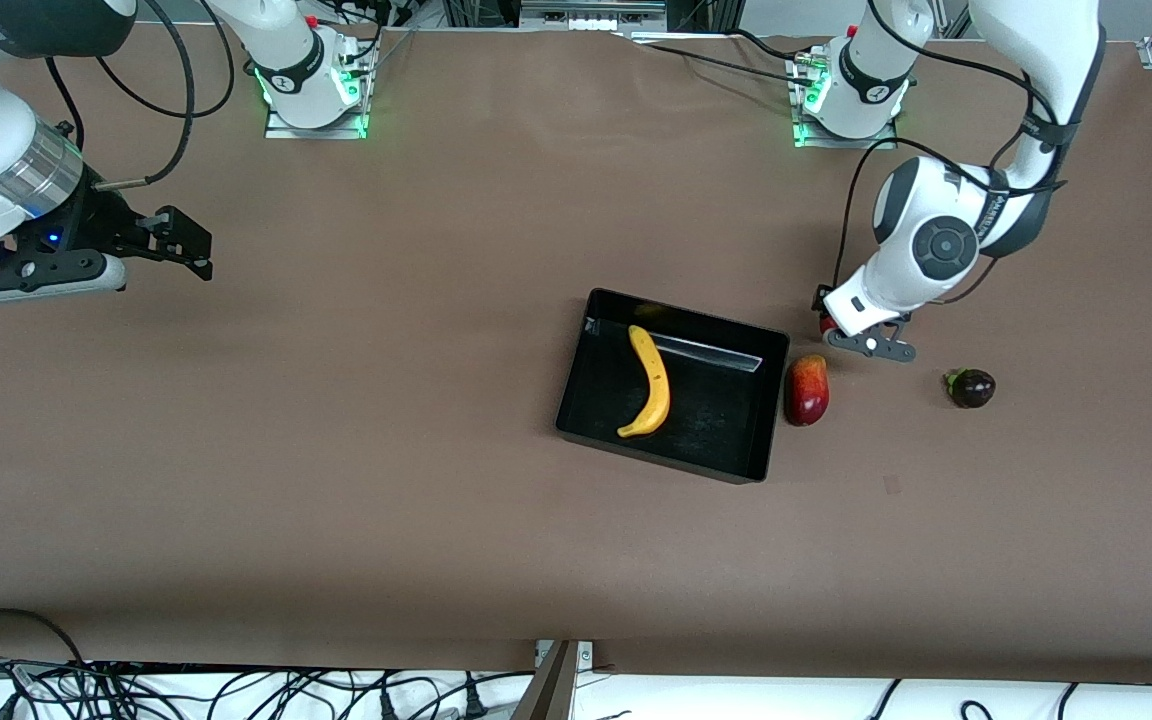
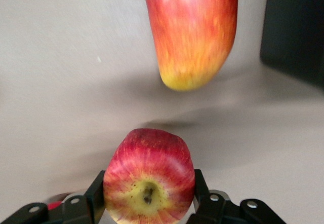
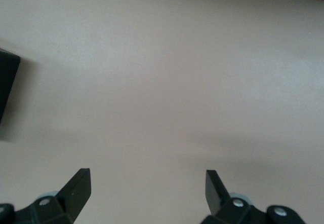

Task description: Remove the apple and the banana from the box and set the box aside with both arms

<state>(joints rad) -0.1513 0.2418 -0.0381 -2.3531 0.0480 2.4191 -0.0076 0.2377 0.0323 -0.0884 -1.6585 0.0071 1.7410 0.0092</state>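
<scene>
The yellow banana [image 1: 648, 382] lies inside the black box [image 1: 671, 455] in the middle of the table. My left gripper [image 1: 848, 328] is shut on the small red apple with yellow patches [image 2: 149, 171], low over the table, just farther from the front camera than the mango [image 1: 806, 390]. Only a red sliver of the apple [image 1: 825, 323] shows in the front view. In the left wrist view, my left gripper [image 2: 149, 186] has a finger on each side of the apple. My right gripper [image 1: 191, 245] hangs open and empty at the right arm's end of the table; it shows open in its wrist view [image 3: 147, 176].
The oblong red-yellow mango [image 2: 192, 31] lies beside the box wall [image 2: 298, 31], toward the left arm's end. A dark purple round fruit with a green stem [image 1: 971, 387] lies farther toward that end. A corner of the box [image 3: 7, 82] shows in the right wrist view.
</scene>
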